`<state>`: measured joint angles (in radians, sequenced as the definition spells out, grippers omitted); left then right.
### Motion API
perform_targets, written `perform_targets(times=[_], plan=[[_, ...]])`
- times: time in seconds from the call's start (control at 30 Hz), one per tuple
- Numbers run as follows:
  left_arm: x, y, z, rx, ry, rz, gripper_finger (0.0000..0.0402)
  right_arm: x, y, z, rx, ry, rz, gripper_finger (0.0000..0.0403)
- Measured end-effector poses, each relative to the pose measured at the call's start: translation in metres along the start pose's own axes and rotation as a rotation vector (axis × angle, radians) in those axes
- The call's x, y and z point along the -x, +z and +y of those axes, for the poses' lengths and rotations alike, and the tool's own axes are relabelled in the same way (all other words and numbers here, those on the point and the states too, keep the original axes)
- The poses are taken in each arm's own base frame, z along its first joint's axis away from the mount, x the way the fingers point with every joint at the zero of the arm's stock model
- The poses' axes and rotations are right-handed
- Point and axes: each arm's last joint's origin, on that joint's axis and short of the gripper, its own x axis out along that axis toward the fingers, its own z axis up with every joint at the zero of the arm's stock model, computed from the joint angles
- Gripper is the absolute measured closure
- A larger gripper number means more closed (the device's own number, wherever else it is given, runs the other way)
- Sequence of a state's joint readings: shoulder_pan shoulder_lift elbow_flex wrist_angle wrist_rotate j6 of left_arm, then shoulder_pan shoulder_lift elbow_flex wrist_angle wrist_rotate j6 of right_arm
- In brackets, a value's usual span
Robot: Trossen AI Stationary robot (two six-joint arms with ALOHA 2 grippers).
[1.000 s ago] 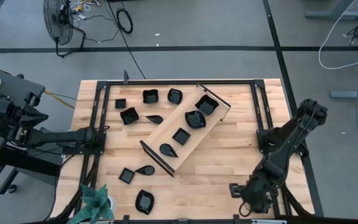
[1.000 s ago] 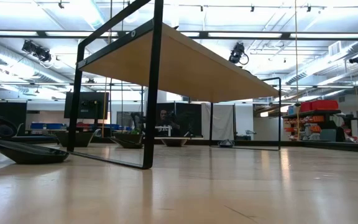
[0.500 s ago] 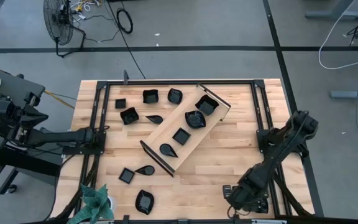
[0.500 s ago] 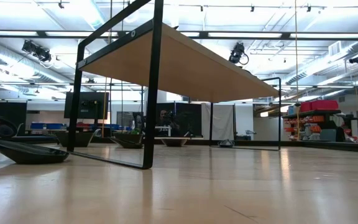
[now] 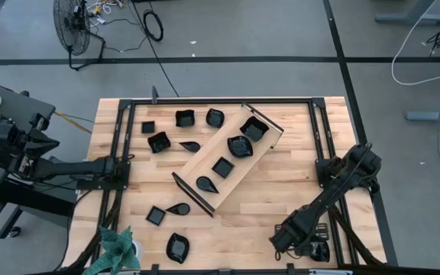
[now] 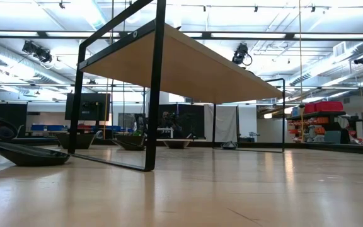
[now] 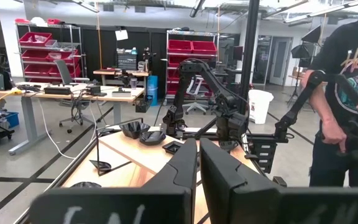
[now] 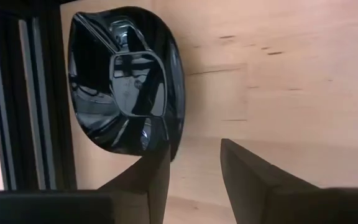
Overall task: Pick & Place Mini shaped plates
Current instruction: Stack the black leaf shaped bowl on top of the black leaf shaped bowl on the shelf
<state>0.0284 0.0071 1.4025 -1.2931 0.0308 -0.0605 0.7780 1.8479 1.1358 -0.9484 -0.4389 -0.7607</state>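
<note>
The right hand [image 5: 287, 238] hovers low over the near right corner of the tabletop [image 5: 296, 191], fingers released and empty, beside a glossy black mini plate [image 8: 126, 81] with a wavy rim that lies against the dark frame rail [image 8: 23, 93]. In the right wrist view one finger [image 8: 145, 177] stands at the plate's rim, though whether it touches is hard to tell. This looks like the approach to a pick: the next move calls for straddling the rim and closing on it, with the rail crowding the plate's far side and leaving little room for a finger there.

The long raised wooden shelf stands diagonally at mid-table with four black plates already on it, among them a square plate [image 5: 222, 166] and a teardrop plate [image 5: 205, 183]. Other plates remain scattered on the tabletop: a cluster near the far left corner [image 5: 184, 118] and several near the front left [image 5: 177, 247], next to a small green plant [image 5: 114, 248].

The left hand [image 7: 197, 163], clenched on nothing, waits at the left edge of the tabletop. A person [image 7: 347, 93] stands in the room beyond the table.
</note>
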Motion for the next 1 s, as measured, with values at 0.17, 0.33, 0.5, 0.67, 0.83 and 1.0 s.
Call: perform_targets(times=[0.17,0.33,0.5,0.67,0.83,1.0], plan=[[0.0000,0.0000,-0.0001,0.000,0.000,0.000,0.0376,-0.0033,0.0003,-0.0002,-0.028,0.054,-0.027,0.0259],[0.0000,0.0000,0.0000,0.000,0.000,0.000,0.0376,-0.0036,0.0012,0.0008,-0.031,0.075,-0.045,0.0259],[0.0000,0.0000,-0.0001,0.000,0.000,0.000,0.0376,-0.0036,0.0022,-0.0002,-0.046,0.067,-0.054,0.0259],[0.0000,0.0000,-0.0001,0.000,0.000,0.000,0.0376,-0.0036,0.0036,-0.0014,-0.037,0.055,-0.066,0.0259],[0.0000,0.0000,-0.0001,0.000,0.000,0.000,0.0376,-0.0039,0.0050,-0.0011,-0.059,0.071,-0.088,0.0259],[0.0000,0.0000,0.0000,0.000,0.000,0.000,0.0376,-0.0063,0.0087,0.0025,-0.049,0.073,-0.085,0.0259]])
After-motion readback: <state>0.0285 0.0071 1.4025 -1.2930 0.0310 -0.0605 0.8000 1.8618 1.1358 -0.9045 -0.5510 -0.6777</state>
